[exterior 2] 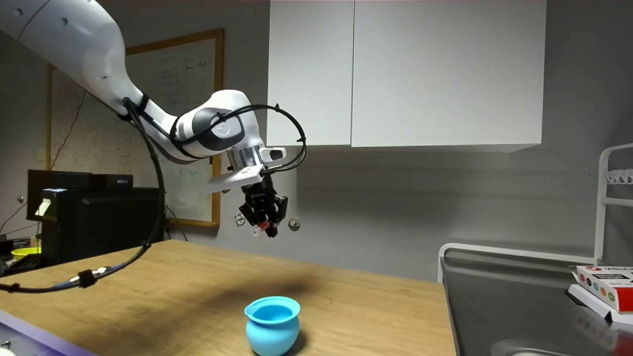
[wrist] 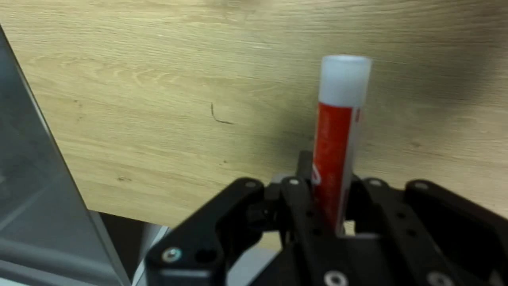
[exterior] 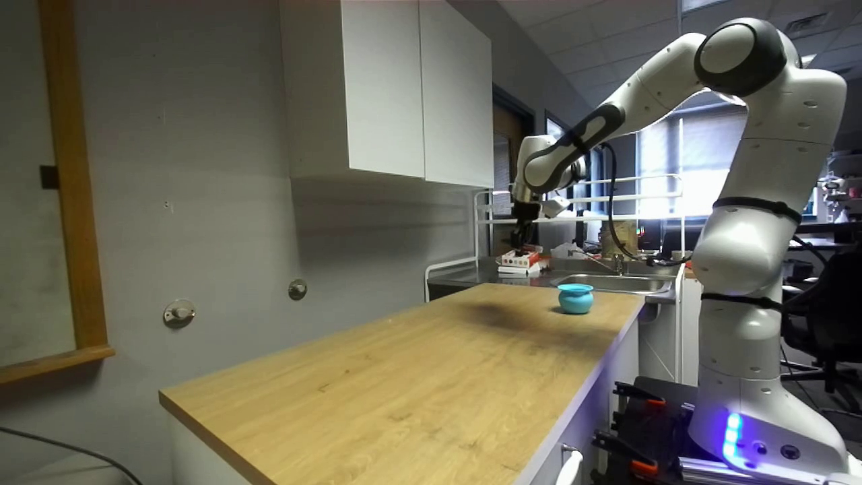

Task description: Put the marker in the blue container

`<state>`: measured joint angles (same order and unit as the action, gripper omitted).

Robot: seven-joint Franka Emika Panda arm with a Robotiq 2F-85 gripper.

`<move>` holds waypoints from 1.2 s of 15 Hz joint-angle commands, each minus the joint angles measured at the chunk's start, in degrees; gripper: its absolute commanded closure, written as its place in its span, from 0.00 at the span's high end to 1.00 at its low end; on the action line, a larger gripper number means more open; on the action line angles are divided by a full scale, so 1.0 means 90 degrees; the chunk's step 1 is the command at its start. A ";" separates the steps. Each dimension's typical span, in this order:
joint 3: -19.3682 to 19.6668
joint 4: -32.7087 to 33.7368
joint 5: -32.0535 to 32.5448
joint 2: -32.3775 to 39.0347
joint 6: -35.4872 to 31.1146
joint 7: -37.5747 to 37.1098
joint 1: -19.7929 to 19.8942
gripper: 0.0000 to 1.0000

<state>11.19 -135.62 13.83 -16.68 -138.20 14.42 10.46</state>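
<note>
The marker [wrist: 337,135] has a red body and a white end. My gripper [wrist: 327,178] is shut on it in the wrist view, with the white end sticking out past the fingers; the lower part is hidden by the fingers. In an exterior view, the gripper [exterior 2: 267,222] hangs above the wooden table with a bit of the red marker [exterior 2: 263,226] showing. The gripper [exterior: 520,236] is small and dark in an exterior view, and the marker cannot be made out there. The blue container [exterior 2: 273,329] stands upright on the table, apart from the gripper; it also shows in an exterior view [exterior: 576,300].
The wooden table [exterior: 377,377] ends at a dark metal counter [exterior 2: 514,306] with a sink [exterior: 609,283]. A red and white box [exterior 2: 606,287] lies on the counter. White wall cabinets [exterior 2: 405,74] hang above. A white rack [exterior: 579,219] stands over the counter.
</note>
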 commanded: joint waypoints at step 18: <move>0.1456 -0.0751 -0.1189 0.0307 -0.2065 0.1325 0.0285 0.11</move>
<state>24.62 -141.23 4.53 -15.93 -153.59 27.25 12.82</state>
